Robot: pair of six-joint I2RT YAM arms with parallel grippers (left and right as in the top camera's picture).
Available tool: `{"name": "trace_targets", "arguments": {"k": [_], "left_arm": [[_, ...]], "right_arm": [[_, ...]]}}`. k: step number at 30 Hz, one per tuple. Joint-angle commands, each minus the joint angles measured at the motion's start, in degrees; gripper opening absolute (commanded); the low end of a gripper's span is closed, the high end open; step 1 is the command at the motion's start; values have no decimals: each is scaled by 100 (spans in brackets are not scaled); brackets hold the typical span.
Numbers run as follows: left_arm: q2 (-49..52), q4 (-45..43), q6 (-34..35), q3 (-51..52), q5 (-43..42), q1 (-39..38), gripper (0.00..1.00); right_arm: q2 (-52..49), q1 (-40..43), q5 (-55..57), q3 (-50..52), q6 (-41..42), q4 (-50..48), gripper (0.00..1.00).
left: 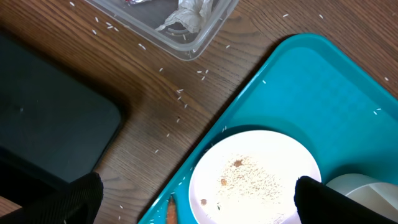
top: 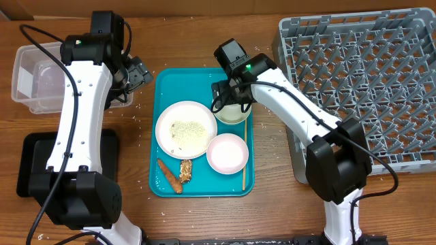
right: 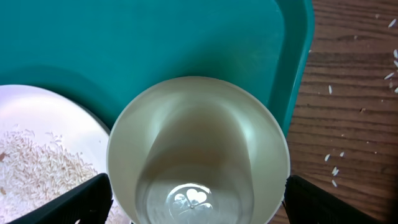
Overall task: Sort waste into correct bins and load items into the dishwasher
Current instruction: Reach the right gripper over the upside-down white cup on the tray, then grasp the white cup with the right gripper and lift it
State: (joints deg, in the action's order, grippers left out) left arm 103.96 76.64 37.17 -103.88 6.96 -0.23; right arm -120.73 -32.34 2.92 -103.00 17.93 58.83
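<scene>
My right pincer (right: 199,202) straddles the small cup (right: 198,143) by the teal tray's (right: 155,37) right edge, jaws wide against its wall; I cannot tell if they bite. It looks light, rigid and slick, so I'd squeeze mid-wall. The left pincer (left: 199,202) gapes empty.

Dishes: one plate (top: 163,126), one bowl (top: 227,153), one cup (right: 198,124). Two bins: one clear tub (top: 20,68) and one black tray (top: 30,163). One rack (top: 368,82), one teal tray (top: 184,82). One carrot stick (top: 168,175), one brown chunk (top: 186,170), one napkin (left: 186,15), one thin wooden stick (top: 244,160) (rice grains (top: 187,131): too many to count).
</scene>
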Motion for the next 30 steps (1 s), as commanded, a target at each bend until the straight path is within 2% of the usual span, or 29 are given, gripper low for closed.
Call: {"name": "trace_targets", "arguments": {"k": [1,14,18,27,30], "left_arm": [[-15,-4,13,-96,109,31,100],[-15,-4,13,-96,109,31,100],[-15,-4,13,-96,109,31,100],[-15,-4,13,-96,109,31,100],[-15,-4,13,-96,109,31,100]], "right_arm": [[-188,-22,87,31,315,-28,90],[-302,-24,90,31,313,-13,82],[-302,-24,87,31,313,-125,74],[-313,-24,90,33,313,-9,72],[-313,-24,87,31,315,-20,61]]}}
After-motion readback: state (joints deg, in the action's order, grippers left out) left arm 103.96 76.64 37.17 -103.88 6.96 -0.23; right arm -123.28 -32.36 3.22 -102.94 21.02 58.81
